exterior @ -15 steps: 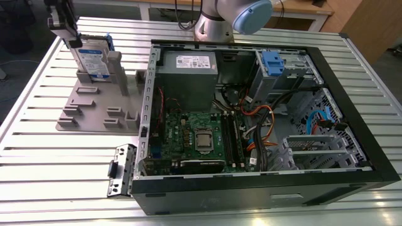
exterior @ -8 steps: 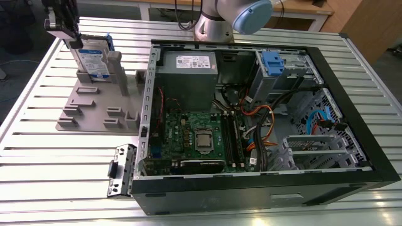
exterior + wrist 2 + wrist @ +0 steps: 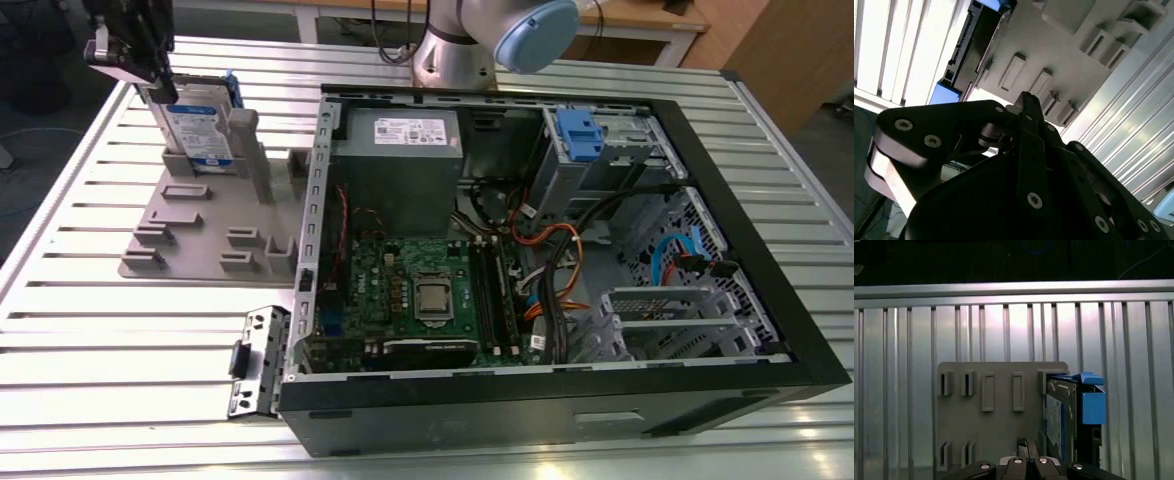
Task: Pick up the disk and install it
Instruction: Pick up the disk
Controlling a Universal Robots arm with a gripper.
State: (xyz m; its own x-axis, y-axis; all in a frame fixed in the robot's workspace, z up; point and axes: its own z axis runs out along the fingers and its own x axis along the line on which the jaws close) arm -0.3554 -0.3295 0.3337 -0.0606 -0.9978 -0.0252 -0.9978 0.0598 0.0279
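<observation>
The disk stands on edge in a grey slotted holder on the slatted table, at the exterior view's left of the open computer case. It is silver with a white-and-blue label and blue side rails. My gripper hangs just above the disk's top corner, fingers together, holding nothing. In the first wrist view the disk rises from the holder beside my gripper. In the second wrist view my gripper points at the holder, with the disk off to one side.
The open computer case lies on the table with motherboard, cables and a grey box bearing a white sticker. A grey metal cage with a blue tab sits at its far side. A loose metal bracket lies by the case. The arm's base stands behind.
</observation>
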